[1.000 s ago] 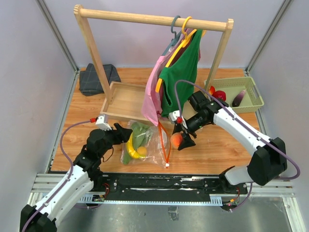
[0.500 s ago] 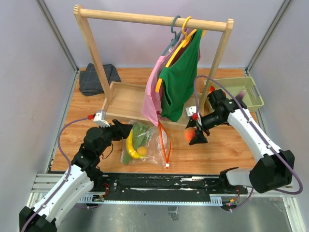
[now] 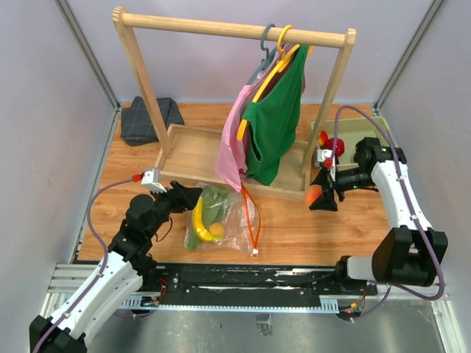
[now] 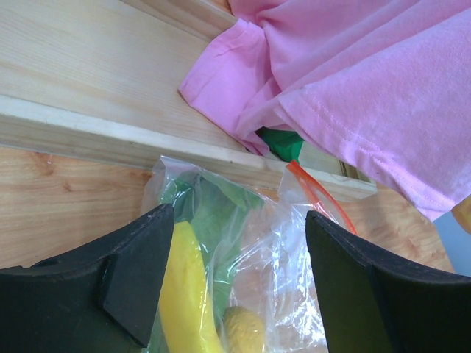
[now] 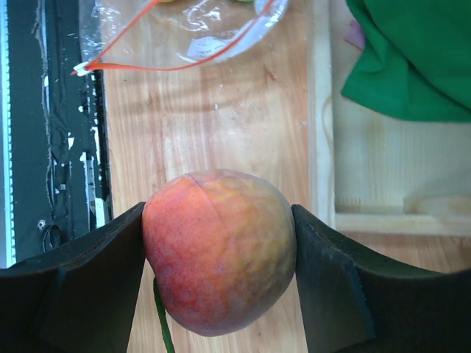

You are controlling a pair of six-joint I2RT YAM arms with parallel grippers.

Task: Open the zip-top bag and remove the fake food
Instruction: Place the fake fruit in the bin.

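Observation:
The clear zip-top bag (image 3: 224,217) lies on the table in front of the rack, its orange-red zip strip (image 3: 250,213) hanging open down to the white slider (image 3: 255,251). Inside it are fake food pieces: a yellow banana (image 3: 198,219), green leafy pieces (image 3: 214,200) and a small yellow fruit (image 3: 216,230). My left gripper (image 3: 190,197) is open at the bag's left end, its jaws empty above the bag (image 4: 309,243). My right gripper (image 3: 318,197) is shut on a peach (image 5: 221,246), held above the table right of the rack's post.
A wooden rack (image 3: 228,29) carries a pink garment (image 3: 234,147) and a green one (image 3: 276,125) over its wooden tray base (image 3: 188,151). A green basket (image 3: 346,123) with red round pieces (image 3: 333,143) stands at the back right. A dark folded cloth (image 3: 147,118) lies at the back left.
My right arm has carried the peach from beside the bag's mouth to the right, past the rack's post. The left gripper has stayed at the bag; the banana has not moved.

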